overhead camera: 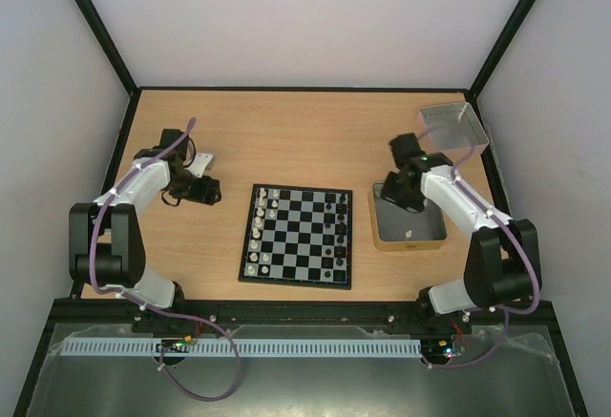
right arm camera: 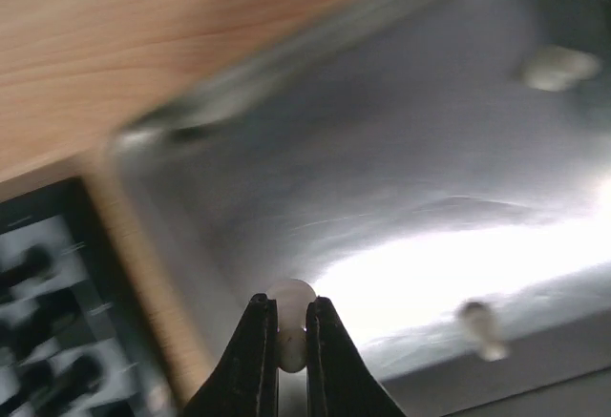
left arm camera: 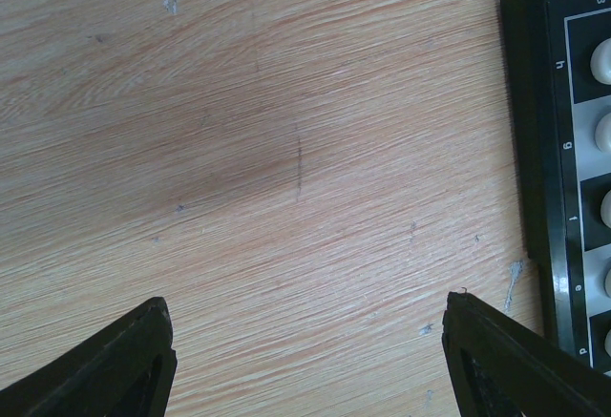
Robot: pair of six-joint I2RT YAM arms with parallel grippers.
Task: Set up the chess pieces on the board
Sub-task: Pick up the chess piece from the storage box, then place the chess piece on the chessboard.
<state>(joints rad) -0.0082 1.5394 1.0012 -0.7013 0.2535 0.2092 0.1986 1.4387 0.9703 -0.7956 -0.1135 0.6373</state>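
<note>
The chessboard [overhead camera: 298, 236] lies mid-table, white pieces [overhead camera: 258, 231] along its left columns, black pieces [overhead camera: 336, 231] along its right. My right gripper [right arm camera: 289, 304] is shut on a white chess piece [right arm camera: 291, 295], held over the tan-rimmed grey tin [right arm camera: 401, 178]. Two more white pieces [right arm camera: 482, 326] lie in that tin. The board's black pieces [right arm camera: 43, 331] show at lower left in the right wrist view. My left gripper [left arm camera: 307, 317] is open and empty over bare wood just left of the board's edge [left arm camera: 535, 150]. From above, the left gripper [overhead camera: 205, 190] sits left of the board and the right gripper [overhead camera: 399, 191] over the tin.
The tin [overhead camera: 409, 238] sits right of the board. A silvery grey tray [overhead camera: 452, 127] stands at the back right corner. Black frame posts edge the table.
</note>
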